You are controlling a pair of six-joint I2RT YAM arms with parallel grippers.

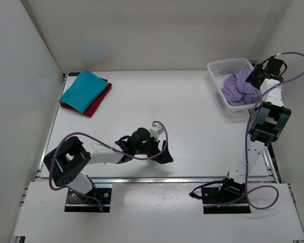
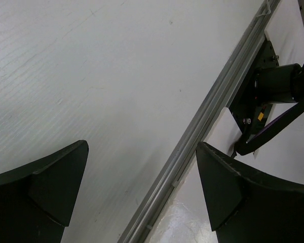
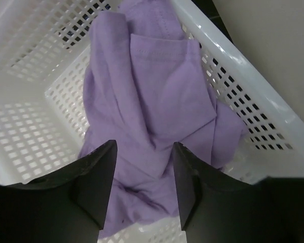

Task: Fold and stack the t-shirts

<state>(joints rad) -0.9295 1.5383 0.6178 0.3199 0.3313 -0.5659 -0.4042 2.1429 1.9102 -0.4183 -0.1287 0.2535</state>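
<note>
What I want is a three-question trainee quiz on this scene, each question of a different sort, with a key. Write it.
1. True or false: the lavender shirt lies inside the white basket.
2. Which shirt lies on top of the dark red shirt at the far left of the table? A lavender, B teal, C none.
3. Fill in: the left fingers stand ____ over bare table, with nothing between them.

Key
1. True.
2. B, the teal shirt.
3. Open.
</note>
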